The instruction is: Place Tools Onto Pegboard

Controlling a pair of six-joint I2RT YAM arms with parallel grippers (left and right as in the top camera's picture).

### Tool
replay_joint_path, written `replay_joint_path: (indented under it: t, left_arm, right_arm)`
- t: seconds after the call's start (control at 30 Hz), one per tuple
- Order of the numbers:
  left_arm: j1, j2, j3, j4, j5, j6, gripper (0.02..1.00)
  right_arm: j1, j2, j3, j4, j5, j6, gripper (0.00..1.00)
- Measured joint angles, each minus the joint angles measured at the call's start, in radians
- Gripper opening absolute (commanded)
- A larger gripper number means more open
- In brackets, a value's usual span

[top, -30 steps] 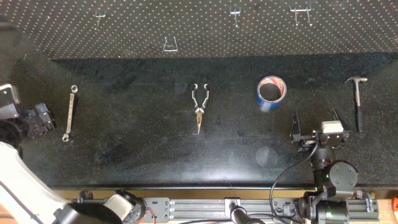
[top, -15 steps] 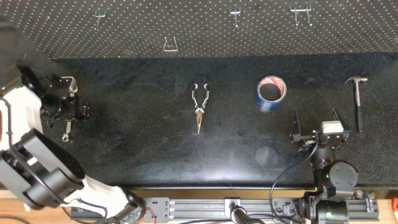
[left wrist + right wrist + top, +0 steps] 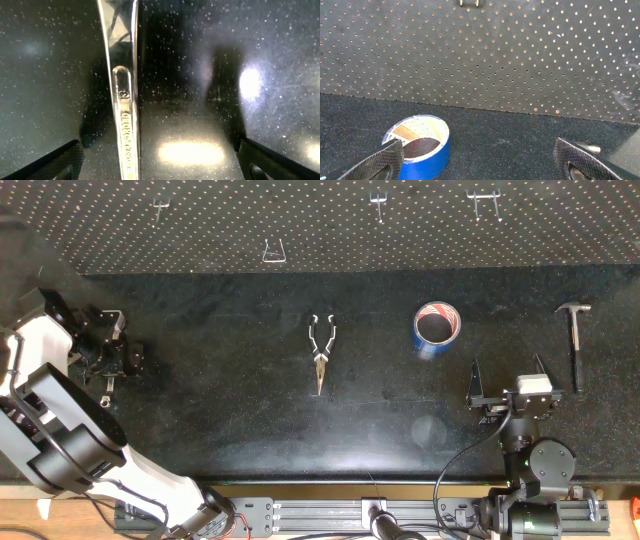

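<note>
Left gripper has swung in over the wrench, jaws wide open astride it, empty, ready to grasp

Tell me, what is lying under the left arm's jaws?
A silver wrench lies flat on the black speckled tabletop, between the open jaws and nearer one of them. From above, the arm covers most of its length; one end pokes out.

Overhead down on worktop, left wrist close over wrench, right wrist facing pegboard
</note>
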Motion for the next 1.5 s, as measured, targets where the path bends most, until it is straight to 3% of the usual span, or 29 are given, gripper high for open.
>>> replay_joint_path:
  t: [0.07,0.1,0.13,0.2,0.23,0.37,0.7,0.9,1.03,1.13,1.23,1.5]
  left_arm:
    - [0.001,0.0,0.0,0.0,0.014,-0.005,0.989]
    - [0.004,0.001,0.0,0.0,0.025,-0.008,0.838]
    - [0.006,0.001,0.0,0.0,0.029,-0.011,0.759]
    - [0.016,0.002,0.0,0.0,0.039,-0.015,0.336]
    - [0.027,0.002,0.0,0.001,0.045,-0.016,0.213]
    - [0.046,0.003,0.0,0.003,0.055,-0.018,0.04]
    - [0.048,-0.02,0.0,-0.004,0.104,-0.045,0.029]
    - [0.01,-0.293,-0.002,-0.035,0.126,-0.113,0.029]
    - [-0.086,-0.56,-0.142,0.079,0.134,-0.152,0.027]
    - [-0.196,-0.728,-0.34,0.286,0.128,-0.227,0.027]
    - [-0.386,-0.797,-0.444,0.391,0.124,-0.333,0.029]
    - [-0.421,-0.814,-0.444,0.554,0.125,-0.416,0.029]
  right_arm:
    - [0.0,0.0,0.0,0.0,0.0,0.0,0.976]
    - [0.0,0.0,0.0,0.0,0.0,0.0,0.974]
    - [0.0,0.0,0.0,0.0,0.0,0.0,0.976]
    - [0.0,0.0,0.0,0.0,0.0,0.0,0.976]
    - [0.0,0.0,0.0,0.0,0.0,0.0,0.976]
    - [0.0,0.0,0.0,0.0,0.0,0.0,0.976]
    - [0.0,0.0,0.0,0.0,0.0,0.0,0.976]
    - [0.0,0.0,0.0,0.0,0.0,0.0,0.974]
    - [0.0,0.0,0.0,0.0,0.0,0.0,0.976]
    - [0.0,0.0,0.0,0.0,0.0,0.0,0.976]
    - [0.0,0.0,0.0,0.0,0.0,0.0,0.976]
    - [0.0,0.0,0.0,0.0,0.0,0.0,0.976]
